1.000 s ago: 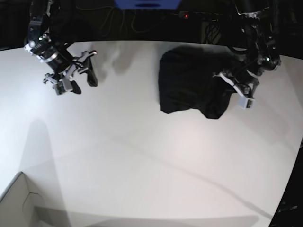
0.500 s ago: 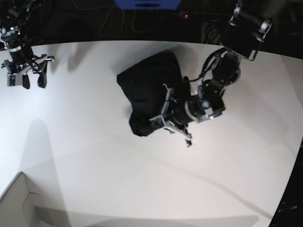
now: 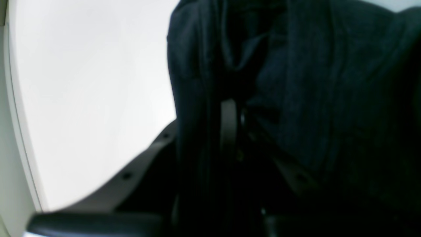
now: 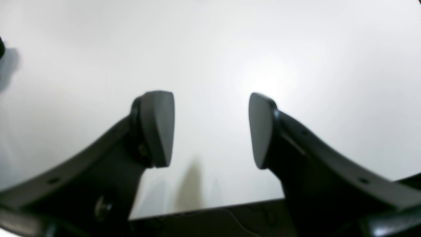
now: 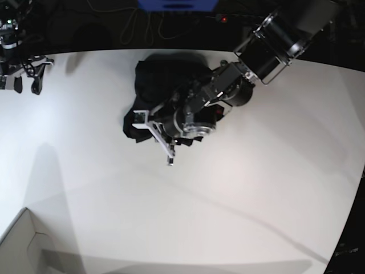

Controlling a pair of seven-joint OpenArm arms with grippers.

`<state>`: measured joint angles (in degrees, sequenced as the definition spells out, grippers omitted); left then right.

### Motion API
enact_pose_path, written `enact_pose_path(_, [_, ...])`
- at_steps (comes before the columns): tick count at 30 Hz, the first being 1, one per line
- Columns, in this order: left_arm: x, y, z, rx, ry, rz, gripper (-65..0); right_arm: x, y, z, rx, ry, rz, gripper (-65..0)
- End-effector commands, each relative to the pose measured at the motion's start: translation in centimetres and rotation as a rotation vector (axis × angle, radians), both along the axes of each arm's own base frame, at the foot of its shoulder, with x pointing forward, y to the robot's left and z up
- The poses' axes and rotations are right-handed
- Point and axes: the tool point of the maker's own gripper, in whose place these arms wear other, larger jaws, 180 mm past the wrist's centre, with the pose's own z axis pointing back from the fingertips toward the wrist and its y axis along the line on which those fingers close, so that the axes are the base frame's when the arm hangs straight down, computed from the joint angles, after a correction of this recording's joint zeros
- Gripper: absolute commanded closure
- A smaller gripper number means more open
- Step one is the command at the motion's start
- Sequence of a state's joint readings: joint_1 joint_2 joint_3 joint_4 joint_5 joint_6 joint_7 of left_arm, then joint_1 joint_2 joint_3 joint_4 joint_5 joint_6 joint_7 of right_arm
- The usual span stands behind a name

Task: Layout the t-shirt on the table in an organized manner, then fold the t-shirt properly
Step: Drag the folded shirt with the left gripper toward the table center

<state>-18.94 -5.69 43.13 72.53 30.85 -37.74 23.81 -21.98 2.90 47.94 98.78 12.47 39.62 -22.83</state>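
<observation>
T-shirt (image 5: 162, 85) fabric, black and wrinkled, lies bunched in a dark heap on the far middle of the white surface (image 5: 228, 194), close to its back edge; seen from the base view, going near to far, the pale box corner (image 5: 23, 245) sits at the nearest left edge, then a wide bare stretch of white surface, then the left gripper (image 5: 153, 127) at the near side of the heap, then the heap itself, then the dark background with a blue shape (image 5: 177, 4) and a small red light (image 5: 224, 19) beyond the surface edge; the left arm (image 5: 268, 45) reaches in from the far right and lies across the right part of the cloth; in the left wrist view the t-shirt (image 3: 296, 82) fills most of the frame in hanging vertical folds, a pale finger strip (image 3: 228, 128) is sunk among them, and the left gripper (image 3: 235, 131) has its jaws drawn close together and pinching a fold of the cloth, with bare white surface (image 3: 92, 82) to the left; the right gripper (image 5: 23, 77) hangs at the far left of the base view, well apart from the shirt; in the right wrist view the right gripper (image 4: 210, 128) has its 2 dark pads (image 4: 158, 128) spread wide with nothing between them, only bare white surface (image 4: 210, 49) beneath.
</observation>
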Motion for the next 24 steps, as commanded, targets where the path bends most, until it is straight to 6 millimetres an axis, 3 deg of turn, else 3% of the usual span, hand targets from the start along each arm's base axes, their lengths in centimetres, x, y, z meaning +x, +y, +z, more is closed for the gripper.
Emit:
enact_pose_path(1, [1.2, 0.1, 1.1, 0.005, -0.037, 0.008, -0.4, 0.4, -0.3, 1.4, -0.023, -0.044, 0.016, -35.9])
enact_pose_path(7, [3.9, 2.1, 2.5, -0.043, -0.048, 0.126, -0.3, 0.4, -0.1, 1.3, -0.017, -0.042, 0.018, -35.9])
enact_pose_path(18, [4.0, 2.2, 2.4, -0.041, -0.048, 0.130, -1.5, 0.5, -0.1, 1.3, -0.016, -0.044, 0.018, -35.9])
enact_pose_path(20, [4.3, 2.4, 2.6, -0.041, -0.055, 0.143, -7.8, 0.4, -0.1, 1.2, -0.016, -0.042, 0.018, -35.9])
enact_pose_path(24, [4.9, 3.0, 3.5, -0.010, -0.091, 0.167, -31.7, 0.4, -0.1, 1.2, -0.016, -0.041, 0.018, -35.9])
